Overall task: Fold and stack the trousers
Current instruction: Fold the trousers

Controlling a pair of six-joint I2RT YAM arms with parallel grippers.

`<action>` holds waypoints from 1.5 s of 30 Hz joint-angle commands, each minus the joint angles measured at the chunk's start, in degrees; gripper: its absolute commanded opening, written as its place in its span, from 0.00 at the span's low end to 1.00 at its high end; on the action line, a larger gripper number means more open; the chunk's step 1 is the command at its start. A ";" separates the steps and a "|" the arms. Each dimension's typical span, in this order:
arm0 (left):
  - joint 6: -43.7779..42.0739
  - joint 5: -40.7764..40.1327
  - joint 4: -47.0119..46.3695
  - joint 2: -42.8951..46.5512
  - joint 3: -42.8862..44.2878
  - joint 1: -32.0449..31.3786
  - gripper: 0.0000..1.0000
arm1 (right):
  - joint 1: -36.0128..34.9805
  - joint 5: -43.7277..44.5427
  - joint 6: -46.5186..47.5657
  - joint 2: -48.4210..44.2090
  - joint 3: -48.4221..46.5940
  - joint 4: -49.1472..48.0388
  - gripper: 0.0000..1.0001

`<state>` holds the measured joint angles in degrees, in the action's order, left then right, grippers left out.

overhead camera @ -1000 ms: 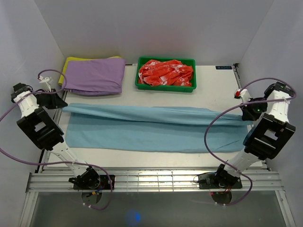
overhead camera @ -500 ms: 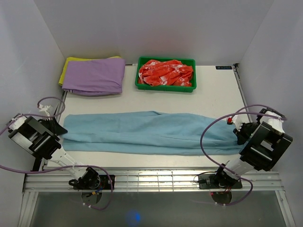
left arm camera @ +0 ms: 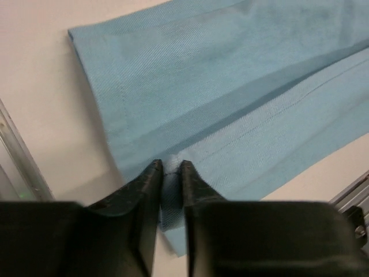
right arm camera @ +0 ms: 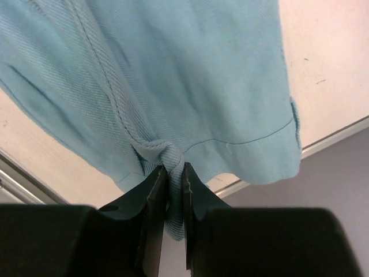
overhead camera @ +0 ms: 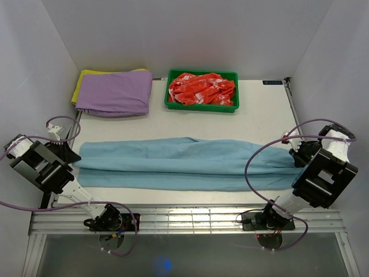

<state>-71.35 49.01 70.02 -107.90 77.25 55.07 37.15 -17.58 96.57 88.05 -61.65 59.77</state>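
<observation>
L claw [left arm camera: 168, 167] nips the trousers [overhead camera: 184, 161] at their left end, jaws narrow w/ cloth between. R claw [right arm camera: 174, 168] pinches a twisted bunch at the right end. Trousers lie folded lengthwise across the desk [overhead camera: 259, 115], near its front edge. Risk: L bite looks thin, so a tug could slip it; R twist may skew the next fold. Far back: purple garment [overhead camera: 115, 92], green tray [overhead camera: 202, 107] w/ red-white cloth [overhead camera: 202, 89].

1. Top camera: high behind the trousers' [overhead camera: 184, 164] near edge, looking down, far enough to take in their full length.
2. Left wrist camera: tight on their left end.
3. Right wrist camera: tight on their right end; the top view shares both ends.
</observation>
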 commanded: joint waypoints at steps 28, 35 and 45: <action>12.37 -15.96 -7.53 6.65 -8.26 -30.45 0.63 | -18.77 -6.76 -20.80 0.71 -2.43 3.69 0.56; 9.84 -20.36 -7.27 6.55 -13.00 -31.69 0.57 | -20.53 -6.94 -20.82 3.97 -1.46 5.62 0.36; -0.62 -17.20 2.12 16.74 -19.59 -31.69 0.26 | -20.53 -2.99 -8.09 -8.92 8.20 12.39 0.13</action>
<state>-66.67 29.08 66.41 -97.17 58.74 23.62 16.84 -22.15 82.06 85.27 -56.16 67.46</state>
